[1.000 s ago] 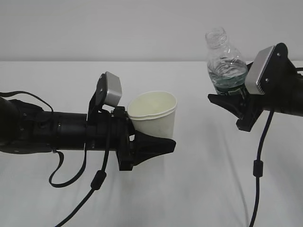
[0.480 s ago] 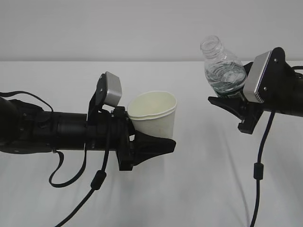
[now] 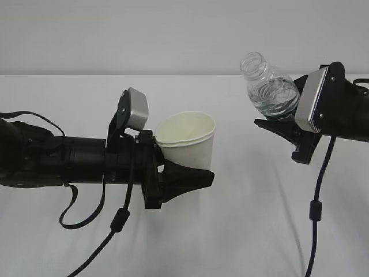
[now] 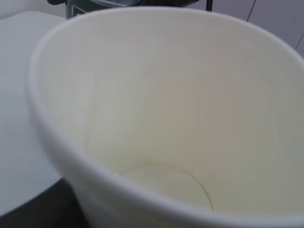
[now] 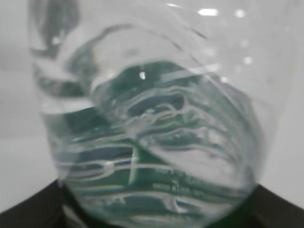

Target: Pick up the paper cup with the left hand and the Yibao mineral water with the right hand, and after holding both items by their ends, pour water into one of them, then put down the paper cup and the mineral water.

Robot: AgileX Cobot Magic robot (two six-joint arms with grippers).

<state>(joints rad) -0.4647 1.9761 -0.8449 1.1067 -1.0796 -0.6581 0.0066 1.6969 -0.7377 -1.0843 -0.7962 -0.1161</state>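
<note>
The left claw (image 3: 187, 173) is pinching the paper cup (image 3: 187, 138) around its lower body, its black fingers spreading on either side of the cup and holding it upright above the white table (image 3: 230, 231). Seen from just behind that claw, the cup's cream inside (image 4: 180, 118) is filling the wrist view, and its bottom is looking dry. Off to the claw's outer side, across a clear gap, the right claw (image 3: 282, 124) is gripping the Yibao mineral water (image 3: 268, 89) by its lower end, where the dark green label sits. The bottle is leaning out of that claw with its open mouth (image 3: 252, 60) tipping toward the cup, higher than the cup's rim and well short of it. Close above the right claw, water is lying slanted inside the clear ribbed body (image 5: 152, 123). Both arms are reaching in from opposite sides.
</note>
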